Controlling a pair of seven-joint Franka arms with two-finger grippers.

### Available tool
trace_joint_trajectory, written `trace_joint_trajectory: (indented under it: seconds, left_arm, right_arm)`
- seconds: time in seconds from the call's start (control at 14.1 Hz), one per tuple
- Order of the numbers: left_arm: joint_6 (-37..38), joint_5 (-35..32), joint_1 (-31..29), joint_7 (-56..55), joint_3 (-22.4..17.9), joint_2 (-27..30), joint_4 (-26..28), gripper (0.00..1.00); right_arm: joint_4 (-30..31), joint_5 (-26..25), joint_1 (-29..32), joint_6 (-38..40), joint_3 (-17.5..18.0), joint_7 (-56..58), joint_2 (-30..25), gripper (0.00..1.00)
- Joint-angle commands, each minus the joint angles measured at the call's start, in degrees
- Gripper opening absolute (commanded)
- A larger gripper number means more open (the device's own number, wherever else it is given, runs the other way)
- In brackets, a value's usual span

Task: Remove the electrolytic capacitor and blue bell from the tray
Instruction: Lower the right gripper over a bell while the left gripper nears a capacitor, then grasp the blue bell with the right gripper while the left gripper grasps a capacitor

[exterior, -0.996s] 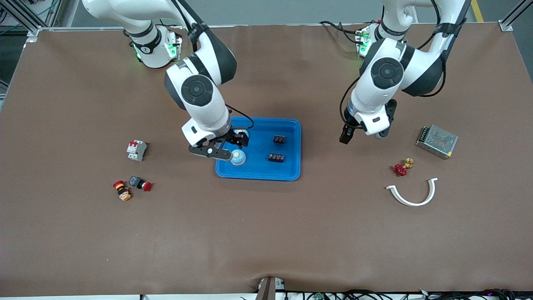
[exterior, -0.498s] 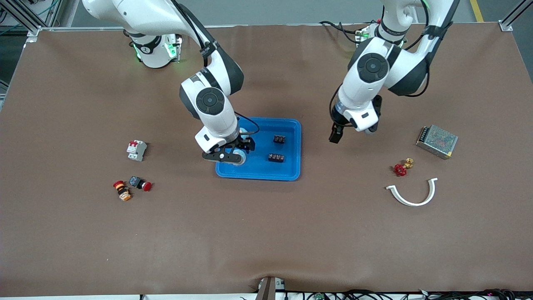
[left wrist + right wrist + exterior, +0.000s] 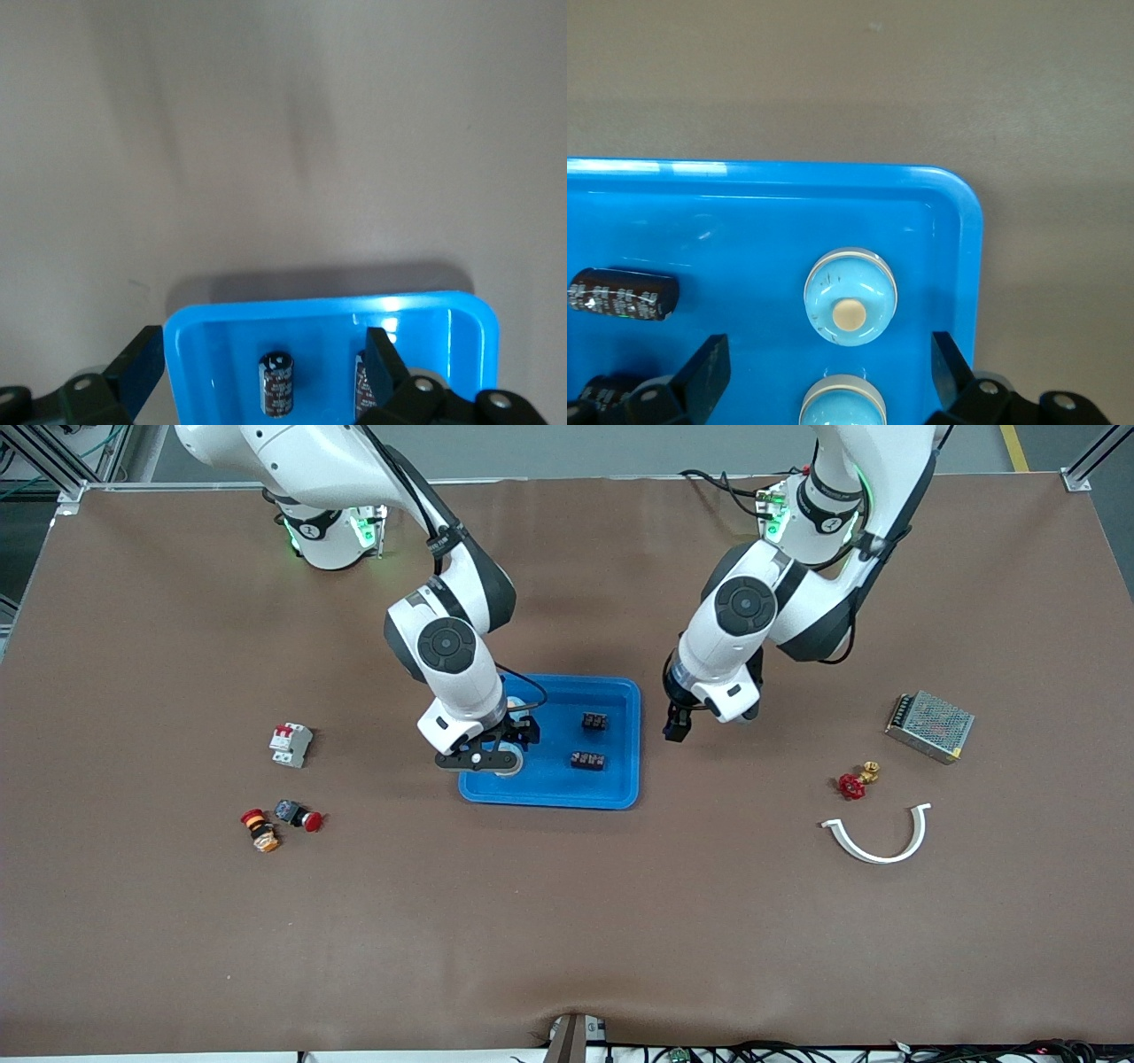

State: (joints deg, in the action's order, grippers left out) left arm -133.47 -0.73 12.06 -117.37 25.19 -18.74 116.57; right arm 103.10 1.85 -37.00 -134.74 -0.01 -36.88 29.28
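**Brown felt-like surface, blue tray at centre frame**

Matte brown surface (image 3: 567, 921) carries a glossy blue plastic tray (image 3: 620, 793) with rounded corners. At the tray's left edge in the front view, the right end effector (image 3: 496, 755) hangs spread wide over a round pale-blue bell (image 3: 850, 297). Black cylindrical capacitors (image 3: 588, 760) lie inside, their print unreadable. Just right of the tray, the left end effector (image 3: 676, 726) hovers unclenched, empty.

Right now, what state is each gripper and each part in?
right gripper, open, well above blue tray.
left gripper, open, empty, beside the tray.
first bell, in tray, below right gripper's fingers, ungripped.
second bell, in tray, free.
capacitors, both lying in tray, untouched.
blue tray, flat on table.
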Motion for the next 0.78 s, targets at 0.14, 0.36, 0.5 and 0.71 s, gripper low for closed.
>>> trace_joint_trajectory:
  seconds: [0.14,0.36,0.5,0.71]
  left_arm:
    - [-3.6,-4.7,3.1,-4.3,0.2,-4.5,-1.9,1.00]
    - [-6.8,-6.6,5.9,-11.4,-0.1,-6.7,-1.9,1.00]
    - [-9.1,-10.2,6.0,-16.8,0.0,-8.1,-2.1,1.00]
    - [-9.9,-11.8,6.4,-19.9,0.0,-10.5,-3.8,1.00]
  right_arm:
    - [-0.3,-3.2,-0.6,-2.0,-0.3,0.3,2.7,1.00]
    - [-0.3,-3.6,-0.6,-3.2,-0.3,0.3,3.9,1.00]
    - [-0.4,-4.0,-0.7,-3.5,-0.3,0.3,4.6,1.00]
    - [-0.9,-4.0,-1.0,-3.5,-0.3,0.3,5.3,1.00]
